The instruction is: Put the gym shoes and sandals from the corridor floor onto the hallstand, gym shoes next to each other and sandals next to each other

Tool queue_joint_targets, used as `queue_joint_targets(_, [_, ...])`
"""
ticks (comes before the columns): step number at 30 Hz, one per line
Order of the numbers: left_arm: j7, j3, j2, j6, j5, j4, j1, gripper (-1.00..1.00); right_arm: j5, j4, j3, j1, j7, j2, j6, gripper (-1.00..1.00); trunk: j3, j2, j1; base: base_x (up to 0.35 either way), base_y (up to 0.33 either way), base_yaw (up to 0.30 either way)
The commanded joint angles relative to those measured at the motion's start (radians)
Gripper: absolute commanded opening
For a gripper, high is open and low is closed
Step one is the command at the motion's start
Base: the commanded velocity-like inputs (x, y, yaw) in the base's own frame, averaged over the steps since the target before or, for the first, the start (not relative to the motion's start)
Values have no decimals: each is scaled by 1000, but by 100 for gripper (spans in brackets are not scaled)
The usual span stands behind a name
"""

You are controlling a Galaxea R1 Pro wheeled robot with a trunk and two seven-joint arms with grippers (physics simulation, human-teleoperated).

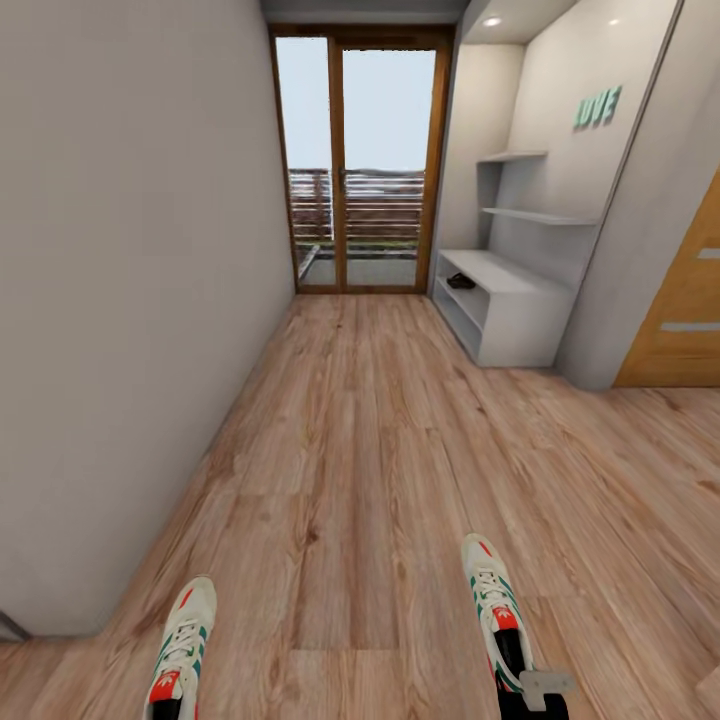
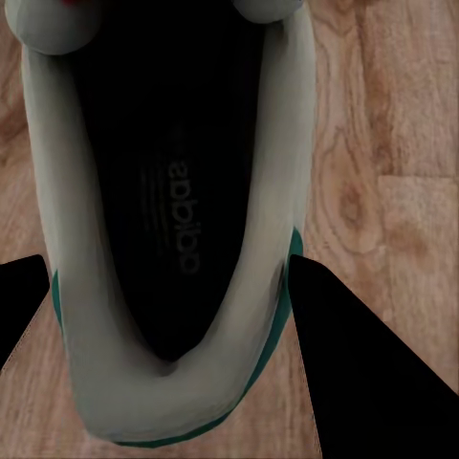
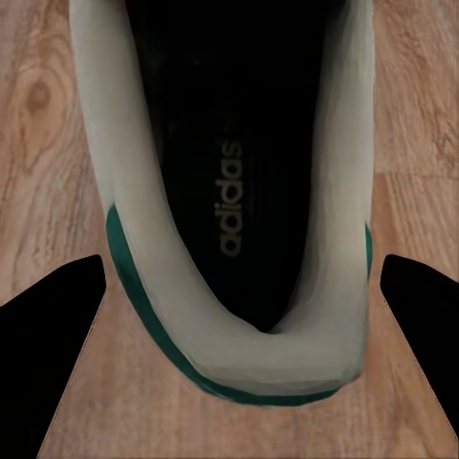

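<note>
Two off-white gym shoes with green stripes hang low in front of me above the corridor floor. My left gripper is shut on the heel of the left gym shoe, its fingers pressed on both sides of the collar. Around the heel of the right gym shoe, my right gripper is shut as well. The hallstand stands far ahead on the right. One dark brown sandal lies at its front, by the upper shelf level. The other sandal is out of view.
A grey wall runs close along the left. A glass balcony door closes the far end of the corridor. A wooden door sits right of the hallstand. Wood floor stretches from me to the hallstand.
</note>
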Motion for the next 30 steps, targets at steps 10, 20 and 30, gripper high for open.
queue_joint_targets(10, [-4, 9, -1, -3, -9, 0, -1, -100, 11, 1, -4, -1, -8, 0, -2, -100, -1, 0, 0, 336, 0, 0])
queue_joint_targets(20, [-4, 8, -3, -3, -9, 0, -1, -100, 11, 1, -4, -1, -8, 0, -1, -100, -1, 0, 0, 336, 0, 0])
queue_joint_targets(30, [-4, 8, -2, -4, -10, 0, -1, -100, 11, 1, -4, -1, -8, 0, -1, -100, -1, 0, 0, 336, 0, 0])
